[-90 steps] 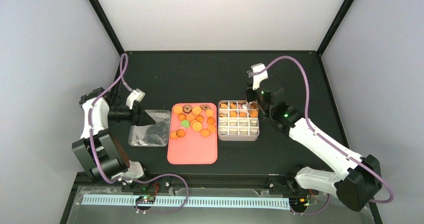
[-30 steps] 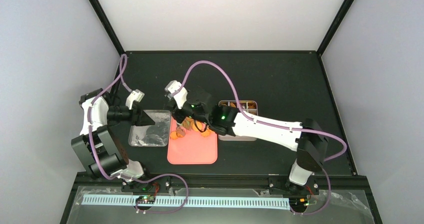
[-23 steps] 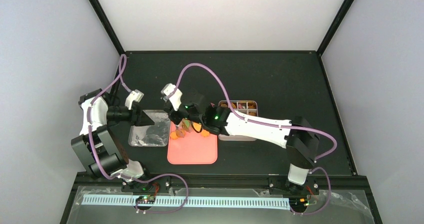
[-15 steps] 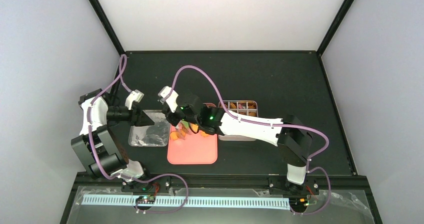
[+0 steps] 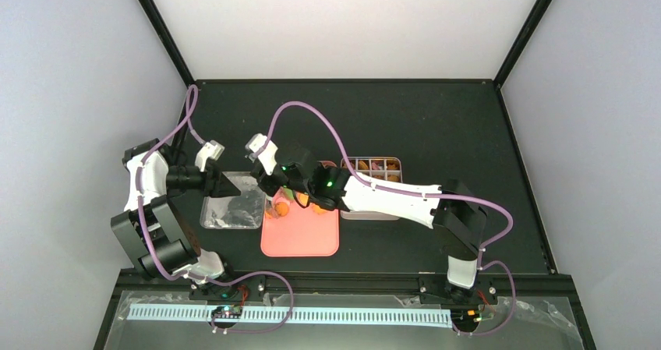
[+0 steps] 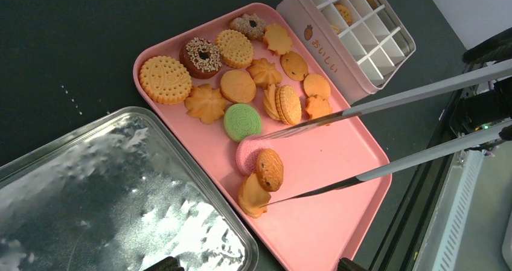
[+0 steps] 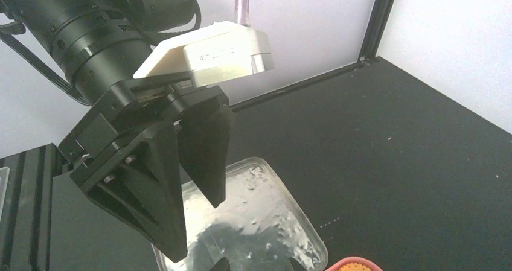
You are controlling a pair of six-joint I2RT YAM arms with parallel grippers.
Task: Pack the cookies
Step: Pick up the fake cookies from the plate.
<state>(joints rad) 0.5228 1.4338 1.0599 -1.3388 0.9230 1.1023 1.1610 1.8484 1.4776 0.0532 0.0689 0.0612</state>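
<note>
Several cookies (image 6: 236,86) lie on the pink tray (image 6: 338,180), mostly orange-golden rounds and flowers, with two brown rings and a green one. My right gripper (image 6: 253,174) reaches in from the right with long thin prongs. The prongs stand apart around a chip cookie (image 6: 270,168) that leans on edge against a pink cookie (image 6: 246,156) and an orange one (image 6: 252,197). In the top view my right gripper (image 5: 278,202) hangs over the tray's left side (image 5: 300,241). My left gripper (image 5: 230,183) is open and empty over the clear lid (image 5: 232,210).
The white gridded tin (image 6: 320,47) stands right of the tray, cookies in its far cells; the right arm hides much of it in the top view (image 5: 372,164). The clear lid (image 6: 90,192) lies against the tray's left edge. My left gripper's black fingers (image 7: 151,180) fill the right wrist view.
My right arm has swung from the tin across to the tray's left side and settled its prongs around the leaning cookies. The left arm has not moved.
</note>
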